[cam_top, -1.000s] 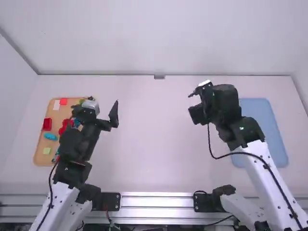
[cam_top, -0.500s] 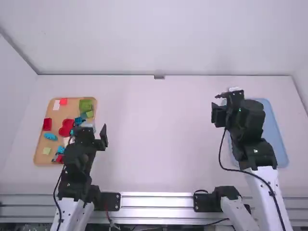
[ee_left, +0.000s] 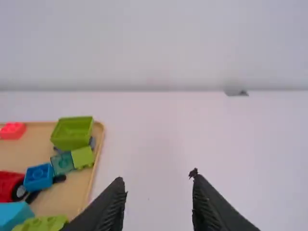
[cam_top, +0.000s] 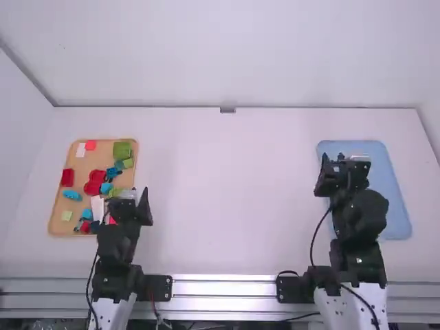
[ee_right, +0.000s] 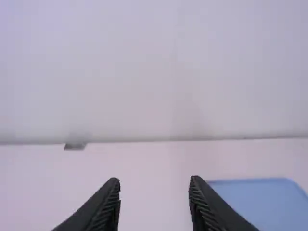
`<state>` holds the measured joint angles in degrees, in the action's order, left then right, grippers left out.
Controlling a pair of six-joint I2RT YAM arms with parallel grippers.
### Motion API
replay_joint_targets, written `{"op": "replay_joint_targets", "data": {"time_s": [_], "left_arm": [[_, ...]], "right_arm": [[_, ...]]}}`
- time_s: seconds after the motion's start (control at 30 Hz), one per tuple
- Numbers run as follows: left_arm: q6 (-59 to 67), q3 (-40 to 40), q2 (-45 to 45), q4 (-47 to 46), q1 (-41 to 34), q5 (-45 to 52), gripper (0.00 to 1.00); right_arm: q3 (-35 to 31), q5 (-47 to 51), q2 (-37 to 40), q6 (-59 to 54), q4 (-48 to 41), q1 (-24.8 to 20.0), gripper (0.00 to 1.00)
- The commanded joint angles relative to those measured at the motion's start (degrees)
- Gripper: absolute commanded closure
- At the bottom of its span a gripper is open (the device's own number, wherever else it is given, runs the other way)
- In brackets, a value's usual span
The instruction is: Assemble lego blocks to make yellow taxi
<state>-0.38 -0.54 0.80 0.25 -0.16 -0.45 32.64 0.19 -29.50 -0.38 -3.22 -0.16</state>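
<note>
My left gripper (cam_top: 129,199) is held back over the right edge of the tan tray in the high view; in its wrist view the left gripper (ee_left: 158,202) stands open with nothing between its fingers. Over the left part of the blue tray is my right gripper (cam_top: 337,168), and the right gripper (ee_right: 155,204) is likewise open and holds nothing. Loose blocks lie in the tan tray: a green box-like block (ee_left: 73,133), a blue block (ee_left: 38,177), a red wheeled piece (ee_left: 10,186) and a red block (ee_left: 12,130).
At the table's left stands the tan tray (cam_top: 55,206); the blue tray (cam_top: 393,199) is at the right, with the right arm over part of it. A white wall (cam_top: 220,55) rises behind the table, with a small grey fitting (cam_top: 227,110) at its foot.
Both arms have drawn back toward their bases, the right one also moving outward over the blue tray. More of the tan tray's blocks have come into sight.
</note>
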Motion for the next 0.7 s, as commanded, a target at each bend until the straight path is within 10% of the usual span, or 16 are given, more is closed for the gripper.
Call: {"op": "replay_joint_targets", "data": {"time_s": [0.0, 0.67], "left_arm": [[0.38, 0.54, -0.8, -0.25, 0.16, 0.45, 0.7], [0.38, 0.54, -0.8, -0.25, 0.16, 0.45, 0.98]], "right_arm": [[-3.37, -0.19, 3.26, 0.38, 2.45, 0.16, 0.68], [-23.66, -0.19, 23.55, 0.38, 3.22, 0.16, 1.0]]}}
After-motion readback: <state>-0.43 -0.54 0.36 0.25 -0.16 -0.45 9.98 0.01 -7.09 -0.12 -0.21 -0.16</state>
